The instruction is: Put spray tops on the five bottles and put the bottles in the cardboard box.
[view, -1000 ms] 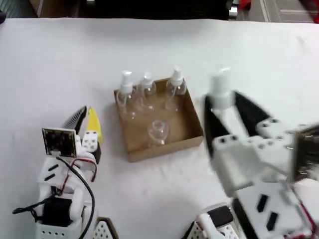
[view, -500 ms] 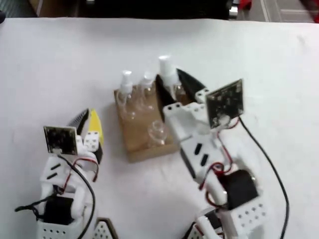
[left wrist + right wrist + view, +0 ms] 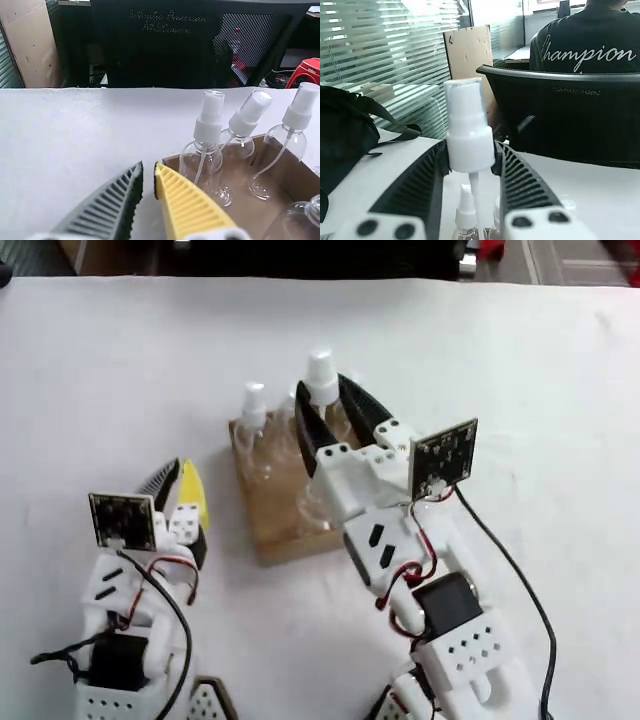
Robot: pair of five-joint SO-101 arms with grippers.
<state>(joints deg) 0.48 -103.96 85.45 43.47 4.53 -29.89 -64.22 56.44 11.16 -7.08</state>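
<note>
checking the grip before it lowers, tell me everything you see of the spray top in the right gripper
The spray top is white and looks plastic: a narrow head, a wider collar and a thin dip tube hanging below. It stands upright, clamped at the collar between the black fingers of the right gripper, over the far side of the cardboard box. It is on no bottle yet.

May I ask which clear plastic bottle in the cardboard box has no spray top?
The clear bottle alone in the box's near half; the three far-row bottles wear white tops.
</note>
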